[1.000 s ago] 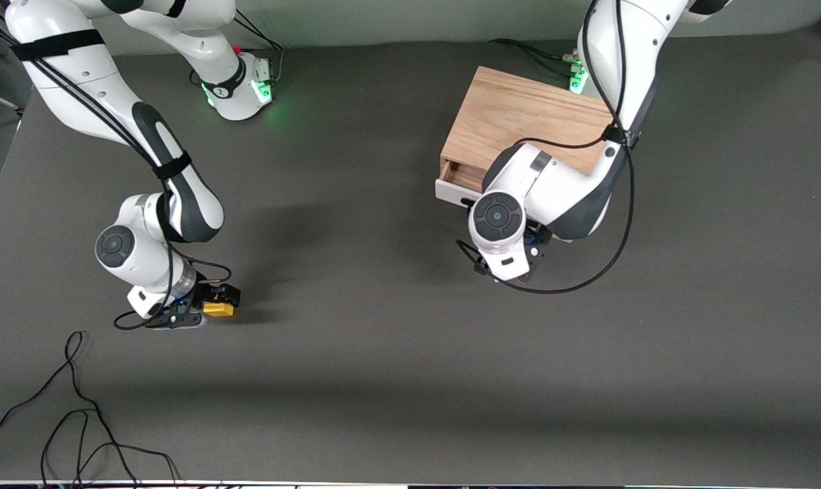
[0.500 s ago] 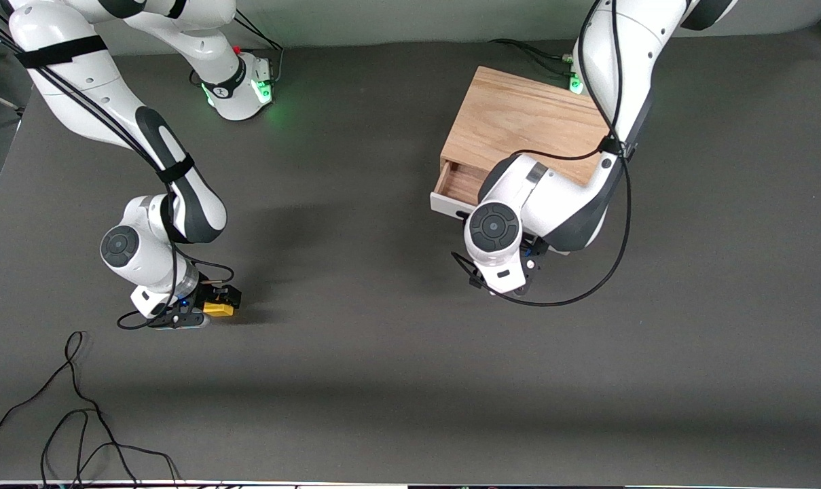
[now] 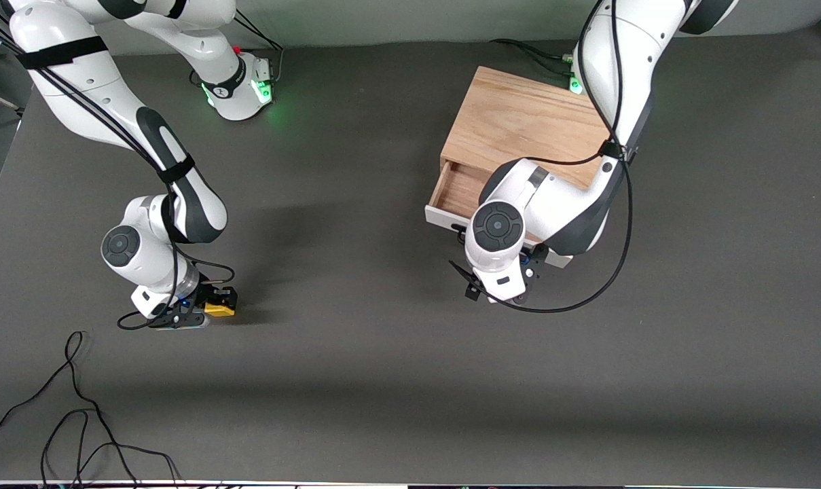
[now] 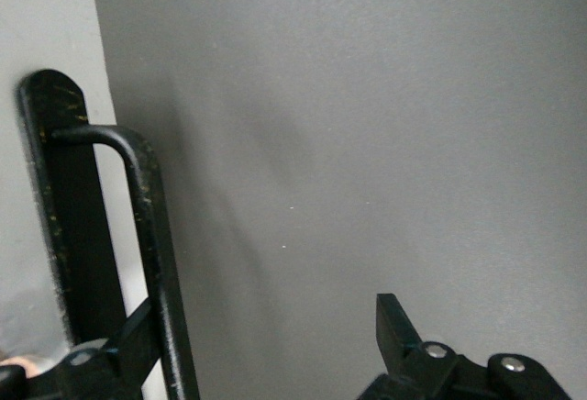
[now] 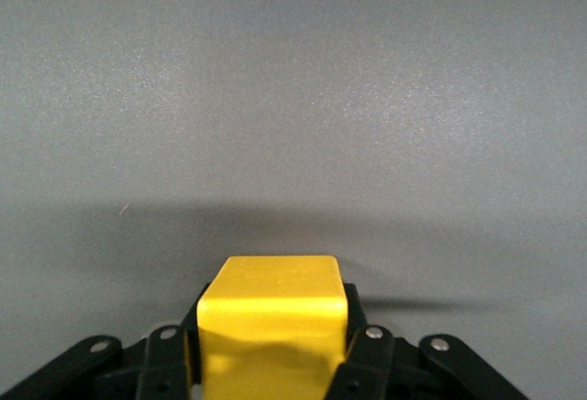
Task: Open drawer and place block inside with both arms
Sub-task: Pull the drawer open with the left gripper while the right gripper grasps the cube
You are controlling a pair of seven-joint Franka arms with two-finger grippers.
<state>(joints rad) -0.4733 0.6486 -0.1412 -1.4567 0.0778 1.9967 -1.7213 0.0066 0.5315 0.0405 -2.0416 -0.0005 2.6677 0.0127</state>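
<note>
The small bright yellow cube block [image 3: 219, 309] sits on the dark grey table [image 3: 383, 380] toward the right arm's end, clamped between the fingers of the black right gripper [image 3: 210, 307]. From there the open wooden drawer [image 3: 459, 193] lies well apart, toward the left arm's end and farther from the front camera. The left gripper [image 4: 248, 354] straddles the black wire handle [image 4: 138, 235], jaws wide.

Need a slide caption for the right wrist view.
Right end effector shut on small bright yellow cube over dark grey table.
</note>
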